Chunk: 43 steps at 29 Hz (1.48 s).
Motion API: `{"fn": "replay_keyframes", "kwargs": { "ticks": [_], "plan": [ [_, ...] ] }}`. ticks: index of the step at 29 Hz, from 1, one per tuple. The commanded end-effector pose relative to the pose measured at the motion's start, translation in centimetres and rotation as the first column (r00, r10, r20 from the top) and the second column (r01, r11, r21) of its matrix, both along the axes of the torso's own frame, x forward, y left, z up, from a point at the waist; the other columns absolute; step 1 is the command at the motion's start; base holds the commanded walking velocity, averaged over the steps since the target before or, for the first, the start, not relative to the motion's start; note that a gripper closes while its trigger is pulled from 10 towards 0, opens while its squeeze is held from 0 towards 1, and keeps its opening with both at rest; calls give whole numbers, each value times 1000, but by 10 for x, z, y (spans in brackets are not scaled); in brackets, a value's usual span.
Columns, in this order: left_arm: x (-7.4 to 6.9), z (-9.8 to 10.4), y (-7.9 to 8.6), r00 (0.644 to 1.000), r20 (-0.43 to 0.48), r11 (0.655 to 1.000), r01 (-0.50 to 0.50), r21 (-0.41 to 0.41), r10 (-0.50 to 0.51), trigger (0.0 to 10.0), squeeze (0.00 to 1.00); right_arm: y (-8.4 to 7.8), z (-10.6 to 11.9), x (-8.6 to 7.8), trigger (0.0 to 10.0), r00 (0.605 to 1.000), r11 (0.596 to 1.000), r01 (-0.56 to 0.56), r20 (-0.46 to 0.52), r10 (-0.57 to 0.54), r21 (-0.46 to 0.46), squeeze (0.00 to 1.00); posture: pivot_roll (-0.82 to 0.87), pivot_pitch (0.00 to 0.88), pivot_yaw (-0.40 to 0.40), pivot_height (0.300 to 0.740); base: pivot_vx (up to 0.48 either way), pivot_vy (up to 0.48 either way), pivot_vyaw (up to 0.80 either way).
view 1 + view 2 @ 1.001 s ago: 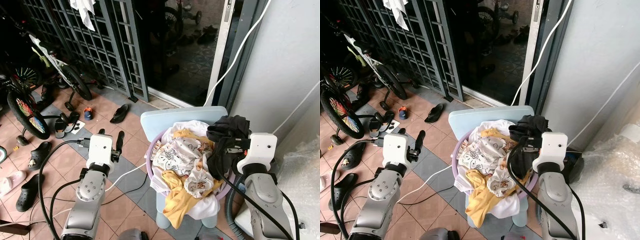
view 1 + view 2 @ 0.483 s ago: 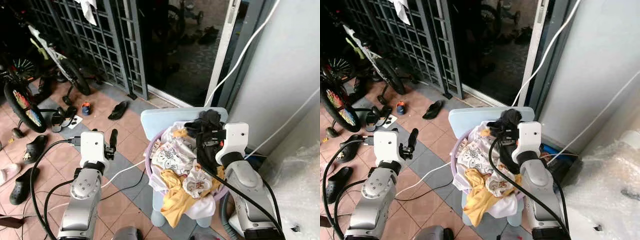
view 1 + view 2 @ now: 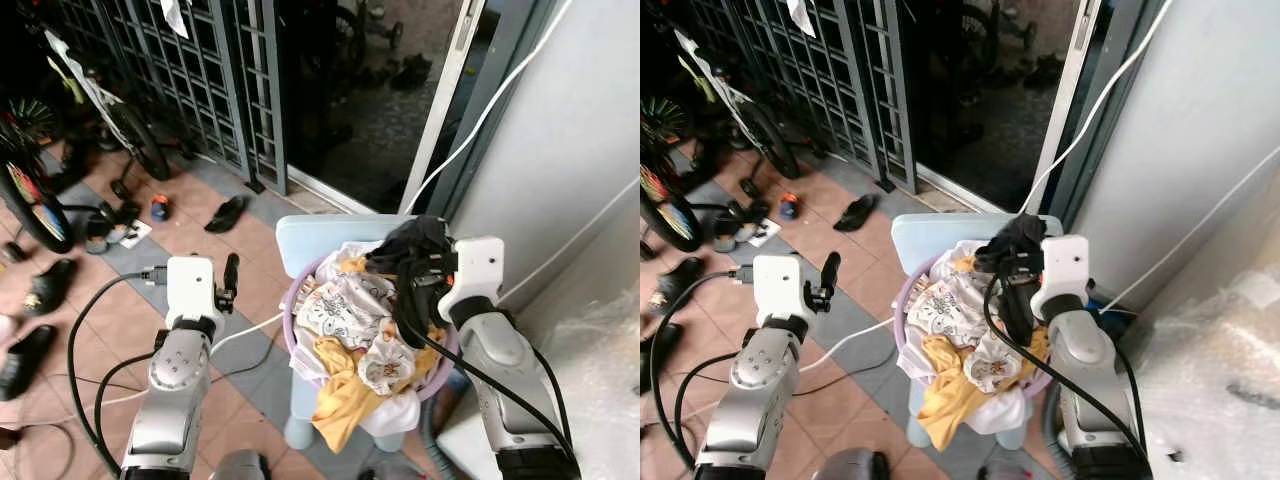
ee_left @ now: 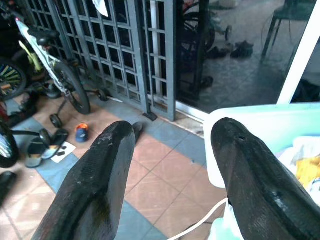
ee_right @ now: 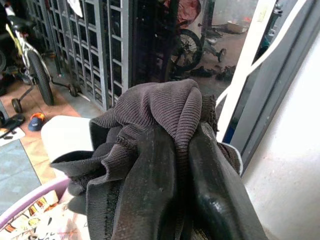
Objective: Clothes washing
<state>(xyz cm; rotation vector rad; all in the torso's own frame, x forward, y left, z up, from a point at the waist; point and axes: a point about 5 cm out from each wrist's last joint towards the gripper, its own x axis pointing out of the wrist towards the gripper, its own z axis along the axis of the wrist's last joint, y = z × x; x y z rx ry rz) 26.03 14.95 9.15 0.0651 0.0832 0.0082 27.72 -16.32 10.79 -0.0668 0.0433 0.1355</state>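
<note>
A purple laundry basket (image 3: 290,300) stands on a light blue plastic chair (image 3: 315,232), heaped with a white printed cloth (image 3: 340,305) and a yellow garment (image 3: 345,395). My right gripper (image 3: 408,258) is shut on a black ribbed garment (image 5: 160,125), which it holds bunched above the basket's back right edge. The garment (image 3: 412,240) is pinched between both fingers, and their tips show in front of it. My left gripper (image 4: 175,129) hangs open and holds nothing. It is over the tiled floor to the left of the basket (image 3: 230,272).
A metal grille gate (image 3: 200,80) and a dark doorway lie ahead. Bicycles (image 3: 25,190) and loose sandals (image 3: 228,212) crowd the left floor. A white cable (image 3: 245,335) runs across the tiles. A white wall (image 3: 590,150) and bubble wrap (image 3: 1230,350) close the right side.
The whole view has shifted as the camera moved. My right gripper has carried the black garment from the basket's right side to above its back edge. The left gripper stays open.
</note>
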Motion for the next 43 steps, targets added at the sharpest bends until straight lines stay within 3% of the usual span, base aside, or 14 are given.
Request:
{"fn": "replay_keyframes", "kwargs": {
  "ticks": [1, 6, 11, 16, 23, 43],
  "plan": [
    [0, -2, 0, 1000, -13, 1000, -12, 11, 12, 10000, 0, 1, 2, 3, 10000, 1000, 1000, -13, -1, 13, -7, 0, 24, 23, -57, 740, 0, 0, 0],
    [4, 10, -11, 998, 38, 997, 48, 55, -50, 10000, 0, 2, 6, 8, 10000, 1000, 1000, 14, 9, -13, -26, 0, 15, 50, -31, 740, 0, 0, -375],
    [-1, 7, -10, 997, 15, 997, 80, 14, -80, 10000, 0, 1, 6, 6, 10000, 999, 999, 43, 13, -43, 7, 0, 3, 58, 29, 740, 0, 0, 0],
    [1, 8, -5, 999, 16, 999, 29, -19, -29, 10000, 0, -5, -6, -2, 10000, 995, 995, 96, -26, -95, 33, 0, 3, 61, 30, 740, 0, 0, -640],
    [1, 7, -7, 999, -4, 999, 33, -29, -34, 10000, 0, -5, -5, -3, 10000, 997, 997, 74, -21, -73, 30, 0, -4, 70, 29, 740, 0, 0, -788],
    [2, 9, -5, 999, -3, 999, 44, -27, -44, 10000, 0, -7, -1, 2, 10000, 997, 996, 81, -9, -80, 37, 0, -4, 78, 36, 740, -307, 0, -112]
  ]
}}
